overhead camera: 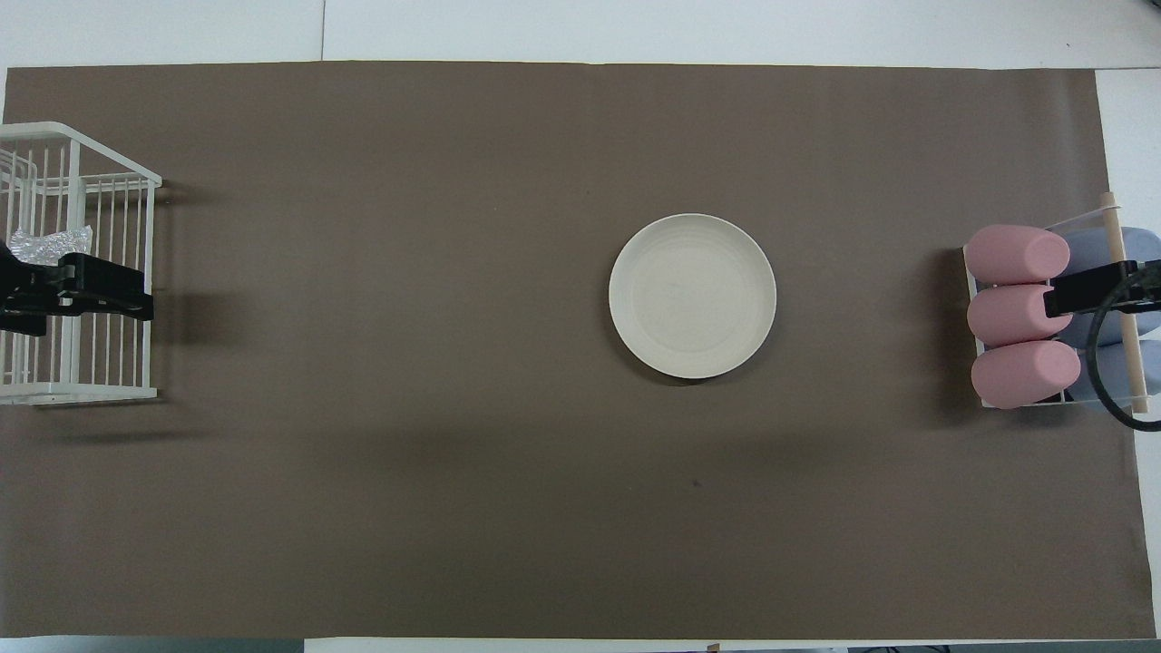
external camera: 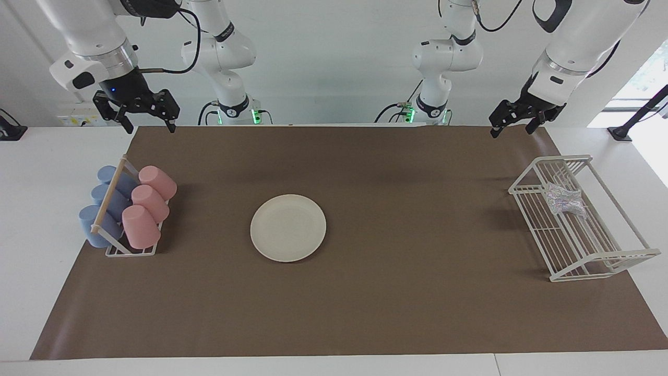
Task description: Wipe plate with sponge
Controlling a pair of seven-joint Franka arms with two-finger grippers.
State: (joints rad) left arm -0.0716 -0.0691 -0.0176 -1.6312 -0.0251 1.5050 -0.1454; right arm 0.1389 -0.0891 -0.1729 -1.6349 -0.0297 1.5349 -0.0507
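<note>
Facing view: left gripper (external camera: 513, 128) up in the air over the brown mat's (external camera: 396, 292) edge at the left arm's end of the table, fingers apart, nothing between them; sponge (external camera: 563, 199) down below it, lying in the white wire rack (external camera: 600, 258), well apart from the fingertips, untouched; right gripper (external camera: 148, 125) likewise raised over the mat's edge at the right arm's end, fingers spread wide and empty, above the cup holder (external camera: 130, 251) without touching it; pink cups (external camera: 147, 204) and blue cups (external camera: 104, 206) lying tilted in that holder, three of each, split by a wooden bar (external camera: 108, 196); plate (external camera: 288, 227) flat on the mat between the two grippers, closer to the right one's end, clear of both.

Overhead view: left gripper (overhead camera: 86, 288) seen over the wire rack (overhead camera: 91, 385), just beside the sponge (overhead camera: 50, 245) and partly covering the wires; right gripper only partly showing at the frame's edge over the blue cups (overhead camera: 1020, 313); plate (overhead camera: 692, 296) alone on bare mat (overhead camera: 408, 408), well apart from rack and cups alike.
</note>
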